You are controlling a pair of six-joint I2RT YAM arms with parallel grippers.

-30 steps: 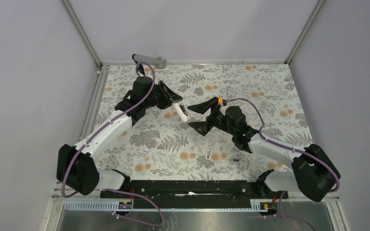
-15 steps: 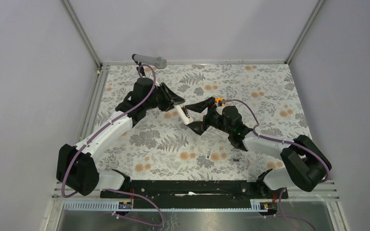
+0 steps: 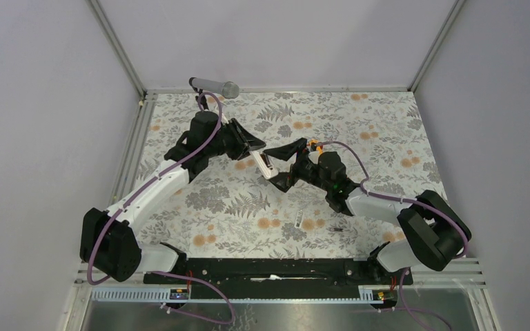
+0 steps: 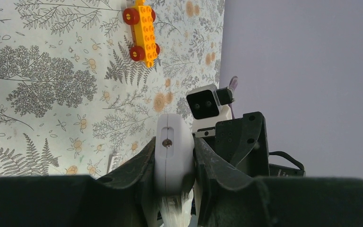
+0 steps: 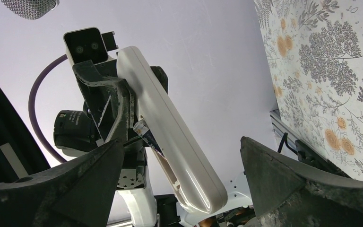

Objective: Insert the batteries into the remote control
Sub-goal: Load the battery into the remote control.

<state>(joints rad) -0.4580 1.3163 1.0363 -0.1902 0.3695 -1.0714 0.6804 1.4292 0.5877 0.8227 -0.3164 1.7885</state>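
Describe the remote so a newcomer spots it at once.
Find the middle of the flowered table, where both arms meet. The left gripper holds the remote, a slim white bar, off the table. Unlike the orange toy car nearby, it is white, and it alone is gripped.

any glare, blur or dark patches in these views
Top external: even, soft light, sharp throughout, no glare. Left wrist: left gripper is underlit, nearly featureless black at the bottom; orange toy car crisp. Right wrist: mild sheen along the remote control; right gripper dark, little detail.
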